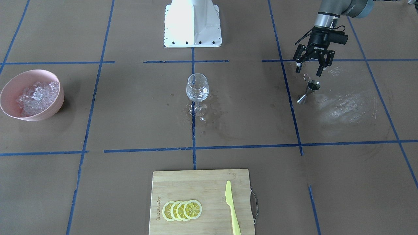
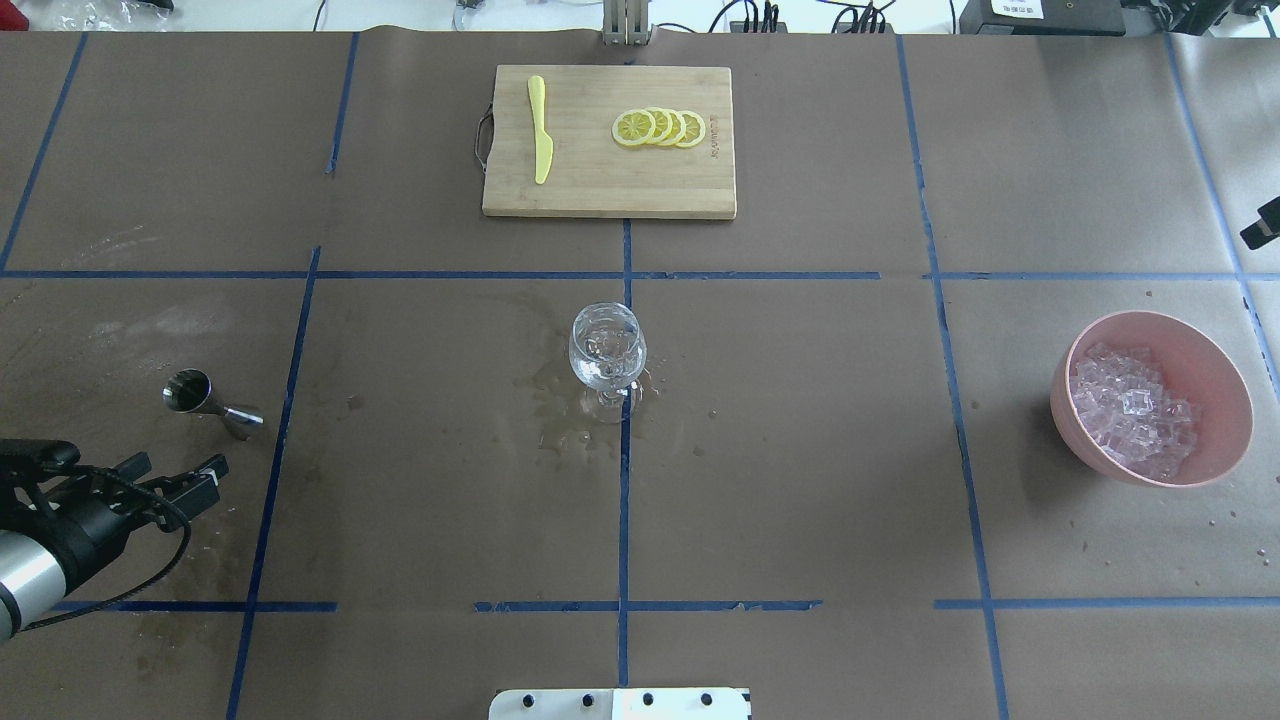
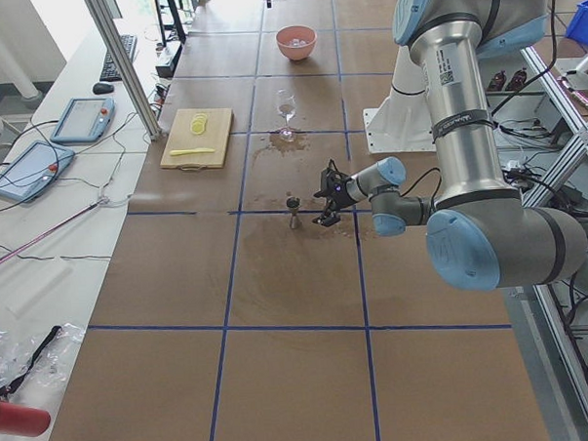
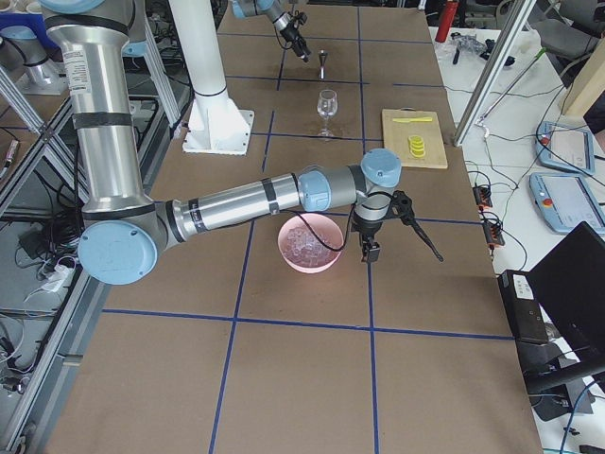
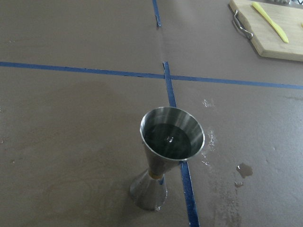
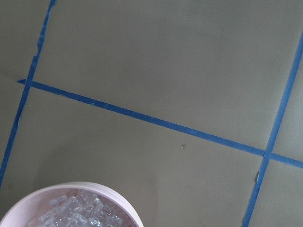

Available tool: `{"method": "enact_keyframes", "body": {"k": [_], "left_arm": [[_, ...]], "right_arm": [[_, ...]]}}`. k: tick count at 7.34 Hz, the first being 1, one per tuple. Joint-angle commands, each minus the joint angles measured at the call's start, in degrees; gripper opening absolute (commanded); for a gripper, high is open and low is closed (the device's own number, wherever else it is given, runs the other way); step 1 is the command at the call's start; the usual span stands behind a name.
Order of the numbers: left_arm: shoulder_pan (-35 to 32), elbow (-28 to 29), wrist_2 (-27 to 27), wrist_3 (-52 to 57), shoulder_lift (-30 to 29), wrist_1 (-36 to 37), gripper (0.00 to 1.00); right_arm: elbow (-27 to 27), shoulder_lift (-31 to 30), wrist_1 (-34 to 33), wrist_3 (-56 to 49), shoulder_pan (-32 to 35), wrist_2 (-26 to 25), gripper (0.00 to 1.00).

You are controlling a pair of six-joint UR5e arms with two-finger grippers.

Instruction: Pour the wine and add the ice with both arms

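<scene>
Hovering open and empty, left gripper (image 1: 308, 71) near jigger (image 1: 309, 91).
A skewed closure could topple it, spilling wine (image 5: 173, 140); right gripper (image 4: 383, 236) is open too.

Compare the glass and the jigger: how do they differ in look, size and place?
The glass is clear, with a round bowl on a thin stem; the jigger is shiny metal, two cones joined at a narrow waist. The glass stands mid-table in a wet patch; the jigger stands on the robot's left, near the open left tool. The glass looks bigger. Both stand upright, mouth up, untouched.
</scene>
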Motion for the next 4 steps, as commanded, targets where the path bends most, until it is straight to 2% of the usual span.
{"method": "enact_keyframes", "body": {"k": [1, 2, 4], "left_arm": [[3.3, 4.4, 10.9, -1.7, -3.8, 1.5, 0.99], [3.3, 5.7, 12.9, -1.7, -4.5, 1.5, 0.98], [3.2, 8.3, 21.7, -0.9, -5.4, 1.6, 0.98]], "right_arm": [[-0.1, -0.1, 0.2, 0.0, 0.0, 0.0, 1.00], [0.0, -0.3, 0.2, 0.0, 0.0, 0.1, 1.00], [0.1, -0.2, 0.2, 0.0, 0.0, 0.1, 1.00]]}}
